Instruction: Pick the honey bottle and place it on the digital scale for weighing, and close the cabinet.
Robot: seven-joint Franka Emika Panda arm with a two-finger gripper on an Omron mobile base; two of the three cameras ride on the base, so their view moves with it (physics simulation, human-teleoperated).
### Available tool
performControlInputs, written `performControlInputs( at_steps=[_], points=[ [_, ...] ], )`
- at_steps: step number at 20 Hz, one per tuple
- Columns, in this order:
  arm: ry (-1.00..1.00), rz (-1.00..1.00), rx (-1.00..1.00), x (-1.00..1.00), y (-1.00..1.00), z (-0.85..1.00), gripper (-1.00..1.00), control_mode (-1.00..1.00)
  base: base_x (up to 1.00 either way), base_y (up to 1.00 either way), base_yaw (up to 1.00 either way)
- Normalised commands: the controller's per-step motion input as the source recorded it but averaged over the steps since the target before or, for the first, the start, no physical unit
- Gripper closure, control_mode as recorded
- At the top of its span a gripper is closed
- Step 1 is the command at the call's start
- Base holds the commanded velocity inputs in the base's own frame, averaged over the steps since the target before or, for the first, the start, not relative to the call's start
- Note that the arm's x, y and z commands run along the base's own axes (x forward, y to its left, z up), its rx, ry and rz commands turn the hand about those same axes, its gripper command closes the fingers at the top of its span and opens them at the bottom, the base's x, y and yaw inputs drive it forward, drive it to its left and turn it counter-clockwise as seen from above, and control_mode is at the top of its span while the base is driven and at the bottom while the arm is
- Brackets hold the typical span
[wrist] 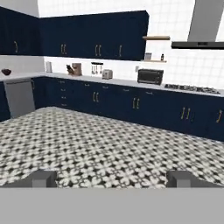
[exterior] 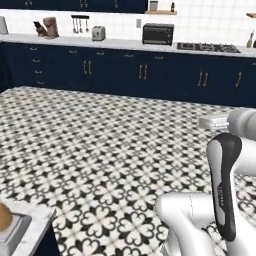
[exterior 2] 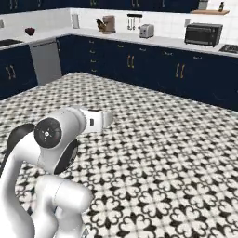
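Note:
The amber honey bottle (exterior: 3, 216) shows at the lower left edge of the left base view. It rests on the light-grey digital scale (exterior: 15, 232), which stands on a white counter corner (exterior: 39, 218). My gripper (wrist: 112, 179) is open, its two dark fingertips (wrist: 43, 178) far apart with nothing between them. It points across the patterned floor toward the far wall, well away from the bottle. The arm's hand (exterior 2: 101, 119) hangs above the floor. The tall pantry cabinet is out of view.
Low navy base cabinets (exterior: 142, 72) line the far wall under a white countertop with a toaster oven (exterior: 158, 33), toaster (exterior: 98, 33) and coffee machine (exterior: 50, 26). A cooktop (exterior: 207, 47) sits to the right. A steel dishwasher (exterior 2: 45, 60) stands at left. Patterned floor (exterior 2: 162, 153) lies between.

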Motion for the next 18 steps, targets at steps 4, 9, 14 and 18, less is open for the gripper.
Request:
performControlInputs(
  at_steps=[4, 9, 14, 18],
  points=[
    [0.0, 0.0, 0.0, 0.0, 0.0, 0.0, -1.0, 1.0, 0.0, 0.0, -0.96],
    [0.0, 0.0, 0.0, 0.0, 0.0, 0.0, -1.0, 1.0, 0.0, 0.0, -0.96],
    [0.0, 0.0, 0.0, 0.0, 0.0, 0.0, -1.0, 1.0, 0.0, 0.0, -0.95],
    [0.0, 0.0, 0.0, 0.0, 0.0, 0.0, -1.0, 1.0, 0.0, 0.0, -0.95]
  ],
)
